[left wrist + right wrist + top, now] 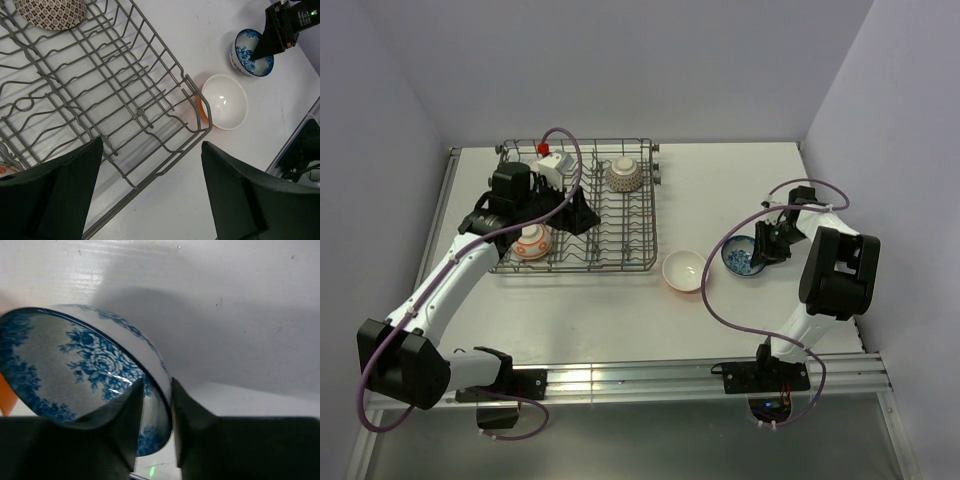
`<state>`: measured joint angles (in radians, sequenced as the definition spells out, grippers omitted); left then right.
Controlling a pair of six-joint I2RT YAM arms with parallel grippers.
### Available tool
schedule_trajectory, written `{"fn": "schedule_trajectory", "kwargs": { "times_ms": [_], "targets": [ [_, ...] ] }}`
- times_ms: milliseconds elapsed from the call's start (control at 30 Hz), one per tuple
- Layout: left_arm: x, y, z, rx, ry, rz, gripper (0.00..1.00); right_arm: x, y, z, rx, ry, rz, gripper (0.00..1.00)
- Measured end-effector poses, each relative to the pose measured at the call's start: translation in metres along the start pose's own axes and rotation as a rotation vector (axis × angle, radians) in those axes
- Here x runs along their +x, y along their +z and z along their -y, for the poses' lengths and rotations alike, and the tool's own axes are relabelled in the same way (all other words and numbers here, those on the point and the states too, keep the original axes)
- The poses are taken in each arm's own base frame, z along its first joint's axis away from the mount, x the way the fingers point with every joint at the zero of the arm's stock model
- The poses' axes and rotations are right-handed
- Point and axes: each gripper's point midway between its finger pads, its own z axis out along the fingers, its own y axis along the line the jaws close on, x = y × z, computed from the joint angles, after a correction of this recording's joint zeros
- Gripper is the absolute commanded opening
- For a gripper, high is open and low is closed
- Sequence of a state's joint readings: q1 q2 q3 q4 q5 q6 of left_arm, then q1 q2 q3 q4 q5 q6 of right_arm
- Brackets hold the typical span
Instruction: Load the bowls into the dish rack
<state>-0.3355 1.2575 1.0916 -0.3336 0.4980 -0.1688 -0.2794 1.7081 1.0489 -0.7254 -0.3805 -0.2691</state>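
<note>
right end effector (157, 390) pinches the blue-white bowl (85, 360) by its rim; that thin, glazed hold may slip once i lift, dropping it on the bench (740, 190).

A white table (720, 190) stands enclosed by plain pale lavender walls (620, 60).

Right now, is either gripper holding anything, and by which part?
The right gripper pinches the blue-white bowl by its rim; the left gripper is open, empty.

The dish rack (620, 240) sits far left on the worktop (720, 190), holding a far bowl (624, 176) at its right and a near bowl (532, 241) at its left. Right of it stand a middle bowl (683, 270), then a rightmost bowl (742, 257).
</note>
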Motion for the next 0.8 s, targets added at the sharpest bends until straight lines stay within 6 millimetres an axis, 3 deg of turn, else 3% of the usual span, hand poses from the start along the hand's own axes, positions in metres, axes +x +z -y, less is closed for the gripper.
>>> {"fn": "schedule_trajectory", "kwargs": {
  "times_ms": [200, 433, 500, 600, 700, 800],
  "targets": [
    [0.001, 0.001, 0.003, 0.02, -0.018, 0.003, 0.84, -0.001, 0.001, -0.003, -0.014, 0.008, 0.011, 0.0],
    [0.0, 0.001, 0.011, 0.057, -0.035, 0.001, 0.88, -0.003, -0.014, -0.008, -0.02, -0.022, 0.023, 0.0],
    [0.0, -0.001, 0.017, 0.086, -0.05, -0.005, 0.95, -0.013, -0.03, -0.016, -0.043, -0.046, 0.058, 0.0],
    [-0.01, -0.005, 0.031, 0.147, -0.071, 0.007, 1.0, -0.046, -0.07, -0.039, -0.101, -0.107, 0.187, 0.0],
    [-0.02, -0.009, 0.044, 0.204, -0.096, 0.023, 0.99, -0.082, -0.121, -0.072, -0.168, -0.196, 0.354, 0.0],
    [-0.028, -0.012, 0.058, 0.269, -0.14, 0.033, 0.99, -0.097, -0.159, -0.114, -0.253, -0.28, 0.469, 0.0]
  ]
}}
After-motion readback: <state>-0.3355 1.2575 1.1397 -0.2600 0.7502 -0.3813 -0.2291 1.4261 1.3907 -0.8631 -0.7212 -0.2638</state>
